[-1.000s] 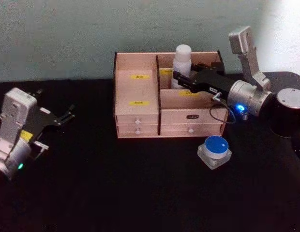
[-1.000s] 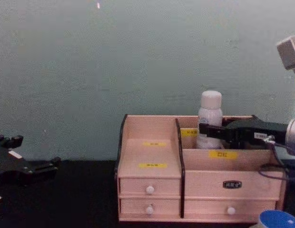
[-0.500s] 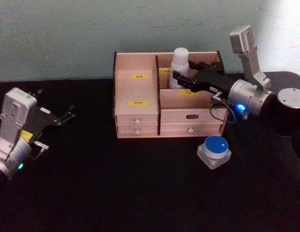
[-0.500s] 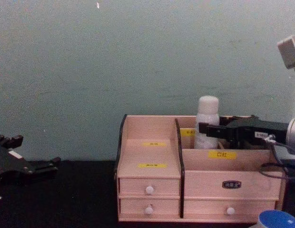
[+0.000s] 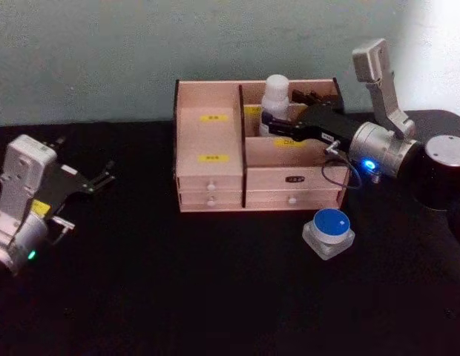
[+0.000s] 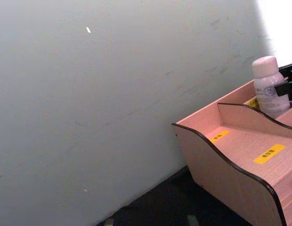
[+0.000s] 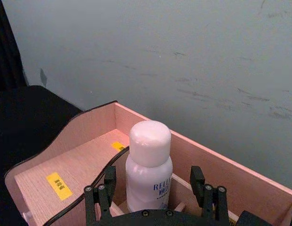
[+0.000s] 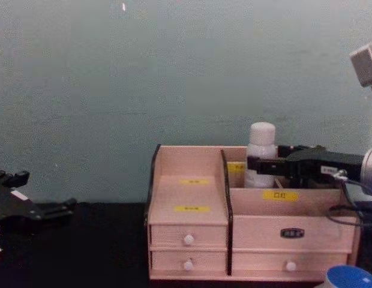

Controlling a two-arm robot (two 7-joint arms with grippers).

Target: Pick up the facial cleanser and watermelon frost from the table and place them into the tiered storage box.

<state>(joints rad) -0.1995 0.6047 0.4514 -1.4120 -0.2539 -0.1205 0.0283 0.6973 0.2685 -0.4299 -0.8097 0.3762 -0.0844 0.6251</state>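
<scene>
Well left of the pinkish wooden tiered storage box [image 5: 211,159] the left gripper [image 5: 104,176] idles, the white capped cleanser bottle [image 5: 275,100] stands upright in the box's rear right compartment between the right gripper's [image 5: 271,122] wide-spread, non-touching fingers [image 7: 100,194], and a round blue-lidded jar [image 5: 329,231] sits before the box's right corner.

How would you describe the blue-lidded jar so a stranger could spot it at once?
Start at the light pinkish wooden tiered storage box on the black table. Just in front of its right-hand drawers sits a small squat clear jar with a round blue lid. Unlike the tall white bottle inside the box, it is low and blue-topped.
</scene>
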